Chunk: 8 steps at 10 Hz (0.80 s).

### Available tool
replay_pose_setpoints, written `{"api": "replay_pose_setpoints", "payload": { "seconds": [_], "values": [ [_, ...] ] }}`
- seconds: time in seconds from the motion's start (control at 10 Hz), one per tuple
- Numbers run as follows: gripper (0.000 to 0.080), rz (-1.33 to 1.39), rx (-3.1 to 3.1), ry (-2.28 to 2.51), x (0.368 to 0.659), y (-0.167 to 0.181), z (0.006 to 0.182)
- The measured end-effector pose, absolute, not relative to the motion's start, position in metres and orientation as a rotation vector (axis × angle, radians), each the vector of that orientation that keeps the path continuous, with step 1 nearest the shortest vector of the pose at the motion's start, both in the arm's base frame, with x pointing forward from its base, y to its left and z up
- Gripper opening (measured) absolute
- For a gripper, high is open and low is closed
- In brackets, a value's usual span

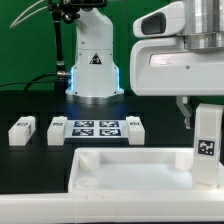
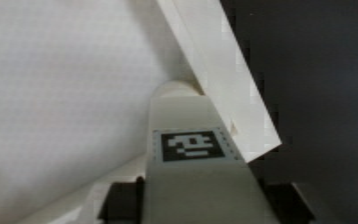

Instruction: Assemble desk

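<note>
Three loose legs [image 1: 22, 130] in exterior view only, gripper [image 2: 208, 205] clamped on fourth leg [image 1: 207, 150]

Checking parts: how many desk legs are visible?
4: two legs lie at the marker board's left in the exterior view, one at its right, one leg stands between the fingers at the desk top.

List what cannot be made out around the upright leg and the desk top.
Corner socket below the short square white plastic leg: covered by the leg, both views.
Wide white rimmed desk top: cut off at exterior view's right edge.
</note>
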<state>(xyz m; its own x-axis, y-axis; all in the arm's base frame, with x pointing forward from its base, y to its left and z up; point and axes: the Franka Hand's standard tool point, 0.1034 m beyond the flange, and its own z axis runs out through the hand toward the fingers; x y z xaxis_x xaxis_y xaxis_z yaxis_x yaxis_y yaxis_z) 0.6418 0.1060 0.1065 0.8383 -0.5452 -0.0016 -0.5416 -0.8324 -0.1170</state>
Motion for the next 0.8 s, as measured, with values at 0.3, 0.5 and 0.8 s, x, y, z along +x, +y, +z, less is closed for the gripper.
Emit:
{"api": "replay_pose_setpoints", "payload": {
  "seconds": [0.3,0.5,0.8],
  "values": [
    [0.0294,-0.002,-2.669,1.428,0.6397,0.1095,0.1059],
    [0.0294,0.086,-2.314,1.851,0.6415,0.111,0.106],
    [0.0375,0.104,-2.234,1.917,0.6422,0.1094,0.1056]
  ]
}}
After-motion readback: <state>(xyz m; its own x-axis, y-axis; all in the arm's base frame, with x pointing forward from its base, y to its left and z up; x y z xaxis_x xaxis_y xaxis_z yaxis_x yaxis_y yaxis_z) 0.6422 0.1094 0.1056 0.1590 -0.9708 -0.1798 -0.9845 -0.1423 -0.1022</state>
